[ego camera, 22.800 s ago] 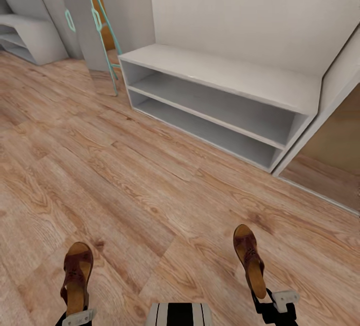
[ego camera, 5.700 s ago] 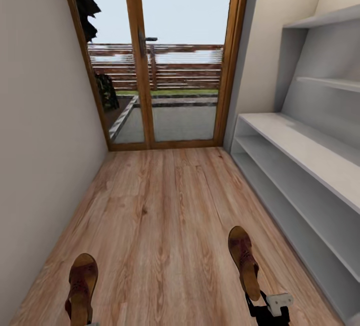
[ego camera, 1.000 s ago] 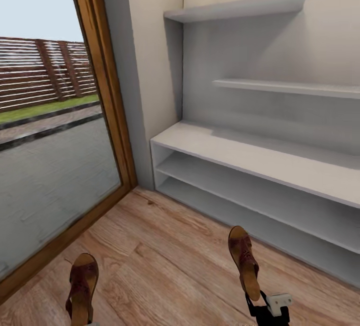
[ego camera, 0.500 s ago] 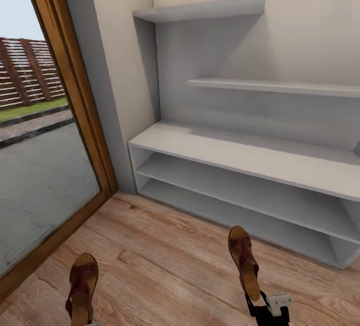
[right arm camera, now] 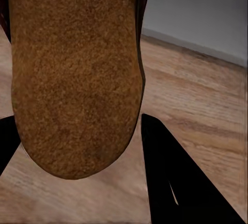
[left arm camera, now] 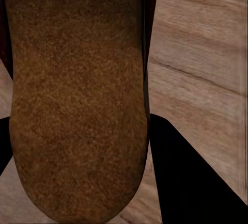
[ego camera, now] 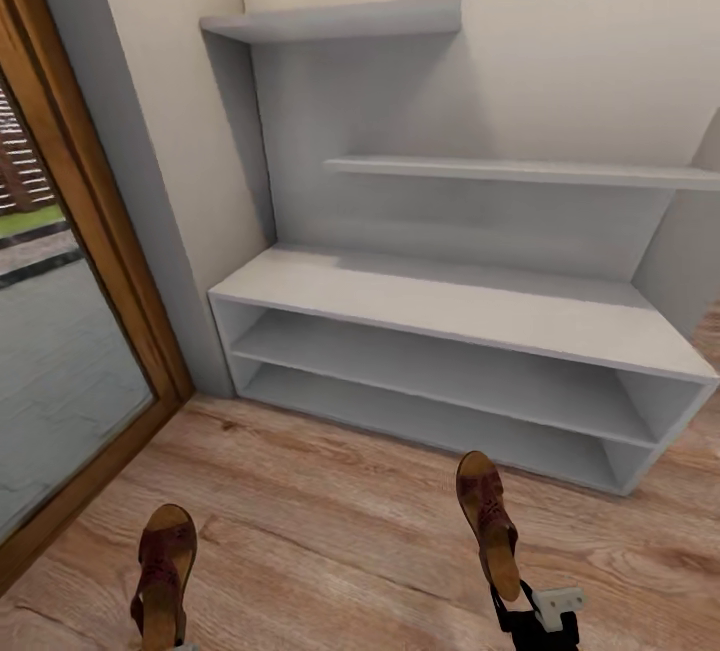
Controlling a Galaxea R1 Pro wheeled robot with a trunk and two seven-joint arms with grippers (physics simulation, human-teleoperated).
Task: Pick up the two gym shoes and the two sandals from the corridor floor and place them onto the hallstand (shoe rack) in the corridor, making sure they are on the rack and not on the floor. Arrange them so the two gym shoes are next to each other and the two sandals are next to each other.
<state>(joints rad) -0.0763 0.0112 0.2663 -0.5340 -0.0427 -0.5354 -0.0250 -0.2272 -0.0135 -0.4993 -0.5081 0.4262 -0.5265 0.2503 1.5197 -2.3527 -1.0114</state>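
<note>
Nearest the robot, each arm carries one sandal out in front, toe pointing toward the hallstand (ego camera: 470, 306): the right gripper (ego camera: 535, 621) is clamped on the heel of the right-hand sandal (ego camera: 488, 521), and the left gripper (left arm camera: 77, 182), judging by the dark fingers flanking the cork footbed, is clamped on the left-hand sandal (ego camera: 162, 571). Both sandals hang above the corridor floor (ego camera: 330, 521), short of the hallstand, probably held level for setting down side by side. Beyond them its flat top and lower shelves stand bare; the gym shoes are not seen here.
</note>
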